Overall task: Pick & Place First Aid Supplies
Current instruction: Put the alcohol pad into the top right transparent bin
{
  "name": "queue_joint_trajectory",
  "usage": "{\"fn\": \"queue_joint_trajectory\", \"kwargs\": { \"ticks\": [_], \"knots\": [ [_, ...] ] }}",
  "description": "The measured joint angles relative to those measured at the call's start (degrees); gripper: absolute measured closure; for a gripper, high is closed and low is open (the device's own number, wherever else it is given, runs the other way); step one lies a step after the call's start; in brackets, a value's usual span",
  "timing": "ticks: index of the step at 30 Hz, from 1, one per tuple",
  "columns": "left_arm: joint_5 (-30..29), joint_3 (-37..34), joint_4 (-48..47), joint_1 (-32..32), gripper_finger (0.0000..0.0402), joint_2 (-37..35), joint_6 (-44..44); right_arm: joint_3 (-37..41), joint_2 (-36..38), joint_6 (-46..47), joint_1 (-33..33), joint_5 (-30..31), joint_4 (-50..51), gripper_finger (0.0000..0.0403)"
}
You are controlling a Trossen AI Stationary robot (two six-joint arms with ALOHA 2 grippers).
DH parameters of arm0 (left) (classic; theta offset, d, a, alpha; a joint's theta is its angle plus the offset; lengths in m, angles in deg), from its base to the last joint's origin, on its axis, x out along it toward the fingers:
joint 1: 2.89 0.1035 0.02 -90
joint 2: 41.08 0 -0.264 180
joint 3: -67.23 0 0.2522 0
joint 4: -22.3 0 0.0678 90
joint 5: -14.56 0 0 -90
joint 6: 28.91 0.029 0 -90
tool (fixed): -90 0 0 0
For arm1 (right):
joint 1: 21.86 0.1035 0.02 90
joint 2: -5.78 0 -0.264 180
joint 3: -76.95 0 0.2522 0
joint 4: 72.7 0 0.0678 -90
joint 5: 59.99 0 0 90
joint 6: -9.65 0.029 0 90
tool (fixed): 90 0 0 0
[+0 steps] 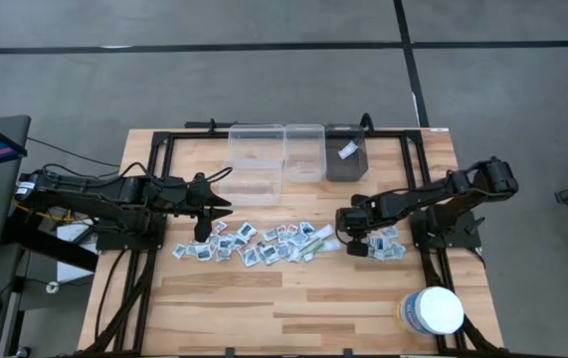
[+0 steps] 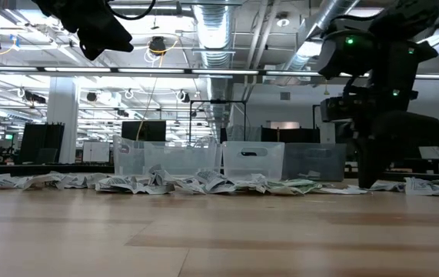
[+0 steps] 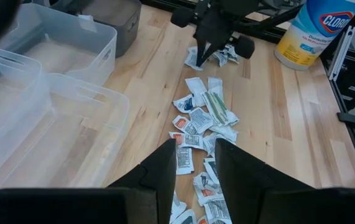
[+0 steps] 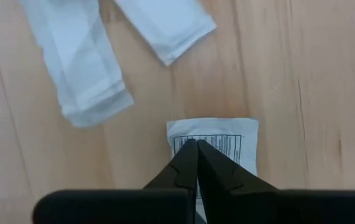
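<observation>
Wooden table (image 1: pixel 293 298), two clear bins (image 1: pixel 288 151) and a dark grey one along the far edge, white tub (image 1: pixel 431 311) at the near right corner, left gripper (image 3: pixel 194 163) spread above the packets (image 1: pixel 259 244) strewn mid-table, right gripper (image 4: pixel 196 149) pressed together, tips down on a small printed packet (image 4: pixel 230 140), two longer white wrappers (image 4: pixel 84 62) just beside it

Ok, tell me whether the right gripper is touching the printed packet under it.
Touching. In the right wrist view the right gripper, fingers shut tip to tip, lies over the printed packet with no gap visible.
</observation>
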Motion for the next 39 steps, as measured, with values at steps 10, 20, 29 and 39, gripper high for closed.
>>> {"fn": "queue_joint_trajectory", "kwargs": {
  "ticks": [10,20,29,39],
  "knots": [
    [0.0,0.0,0.0,0.0,0.0289,0.0,0.0,-8.1,0.1,-3.8,0.0,-0.1,3.2,0.0402],
    [0.0,0.0,0.0,0.0,0.0289,0.0,0.0,-8.6,-0.3,-3.0,-0.5,0.1,8.8,0.0369],
    [0.0,0.0,0.0,0.0,0.0289,0.0,0.0,-2.7,-0.3,-2.4,-0.4,0.2,4.1,0.0276],
    [0.0,0.0,0.0,0.0,0.0289,0.0,0.0,2.9,0.0,-2.3,-0.4,0.0,-3.4,0.0255]
  ]
}}
